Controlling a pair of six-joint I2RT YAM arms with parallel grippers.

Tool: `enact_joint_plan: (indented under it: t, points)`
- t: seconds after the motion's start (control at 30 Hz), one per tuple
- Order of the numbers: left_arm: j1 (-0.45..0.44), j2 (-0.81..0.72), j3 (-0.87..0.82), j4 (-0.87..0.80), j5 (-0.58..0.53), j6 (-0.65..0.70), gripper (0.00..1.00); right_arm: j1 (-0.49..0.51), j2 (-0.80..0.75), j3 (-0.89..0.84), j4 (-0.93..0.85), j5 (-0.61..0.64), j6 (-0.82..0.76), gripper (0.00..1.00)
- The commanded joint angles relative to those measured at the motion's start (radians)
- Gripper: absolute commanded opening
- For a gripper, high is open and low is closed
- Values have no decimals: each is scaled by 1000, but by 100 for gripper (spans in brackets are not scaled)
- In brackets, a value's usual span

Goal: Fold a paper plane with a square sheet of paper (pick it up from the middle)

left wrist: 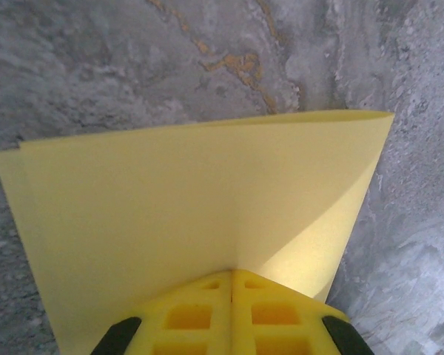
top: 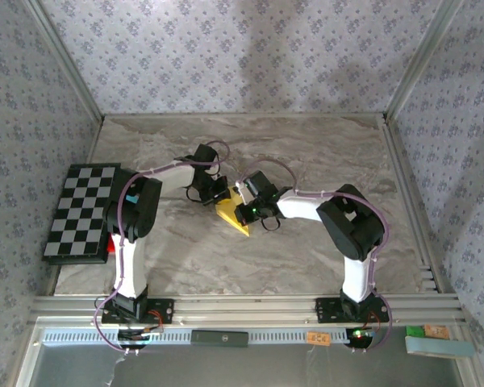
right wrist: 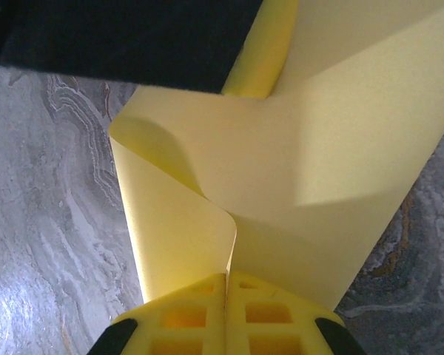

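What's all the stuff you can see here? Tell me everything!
sheet of paper: one, yellow, bent over, mid-table, pinched by the right gripper
checkered board: one, black and white, left side of the table
small red thing: one, red, by the board's near corner, partly hidden
table: one, grey marbled, under everything
left gripper: one, yellow, resting shut on the paper
right gripper: one, yellow, shut on the paper

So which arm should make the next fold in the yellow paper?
Probably right: the right gripper pinches the paper where it curls, while the left gripper presses on a flat doubled section, a steady anchor.
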Motion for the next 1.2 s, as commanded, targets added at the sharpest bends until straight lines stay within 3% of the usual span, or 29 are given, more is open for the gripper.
enact_joint_plan:
  t: [0.0,0.37,1.17]
  points:
    - [-8,14,33,-48,8,24,4,-2,30,25,-48,33,-10,0]
    - [21,-39,53,-62,-36,34,13,-2,45,28,-64,31,-8,0]
    - [15,64,59,-145,-91,93,0,-2,18,41,-74,30,-15,0]
